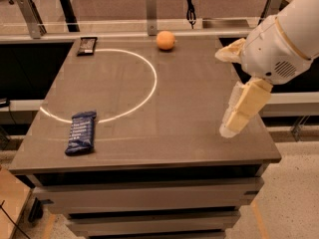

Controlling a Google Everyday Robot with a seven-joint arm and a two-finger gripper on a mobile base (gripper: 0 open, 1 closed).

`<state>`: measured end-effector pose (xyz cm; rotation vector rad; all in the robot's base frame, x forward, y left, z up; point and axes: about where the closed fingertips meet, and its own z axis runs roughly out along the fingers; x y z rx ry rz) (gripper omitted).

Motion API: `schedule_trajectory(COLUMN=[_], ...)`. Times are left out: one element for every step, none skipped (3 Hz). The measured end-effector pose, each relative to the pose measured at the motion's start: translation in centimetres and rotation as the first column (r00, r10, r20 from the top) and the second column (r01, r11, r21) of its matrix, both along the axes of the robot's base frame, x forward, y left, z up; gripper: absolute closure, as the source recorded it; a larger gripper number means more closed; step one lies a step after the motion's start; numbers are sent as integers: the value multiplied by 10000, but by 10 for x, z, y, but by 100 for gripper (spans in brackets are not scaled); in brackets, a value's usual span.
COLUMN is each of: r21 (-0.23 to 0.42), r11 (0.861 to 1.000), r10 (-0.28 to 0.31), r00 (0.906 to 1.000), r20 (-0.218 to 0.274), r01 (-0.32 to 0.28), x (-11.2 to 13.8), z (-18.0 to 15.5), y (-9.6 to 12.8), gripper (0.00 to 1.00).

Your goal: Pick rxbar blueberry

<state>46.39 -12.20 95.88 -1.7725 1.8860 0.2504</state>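
Observation:
The rxbar blueberry (pixel 81 132), a flat dark blue wrapper with white text, lies on the near left part of the brown table (pixel 184 108), on the white circle line. My gripper (pixel 222 94) hangs above the table's right edge, far to the right of the bar. Its two cream fingers (pixel 244 106) are spread apart with nothing between them.
An orange round fruit (pixel 165 40) sits at the back middle. A small black-wrapped bar (pixel 86 45) lies at the back left corner. A rail with metal posts (pixel 151 6) runs behind the table. The floor drops away past the table's front and right edges.

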Motion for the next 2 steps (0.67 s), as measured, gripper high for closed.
schedule_trajectory(r21=[492,893], r11=[9971,9879], r10=[600,1319], r00=[9975,9895], r20=[-372,-588], r01=[-581,-1264], x=[5,9], z=[-19,-40], y=[43,91], gripper=[0,0])
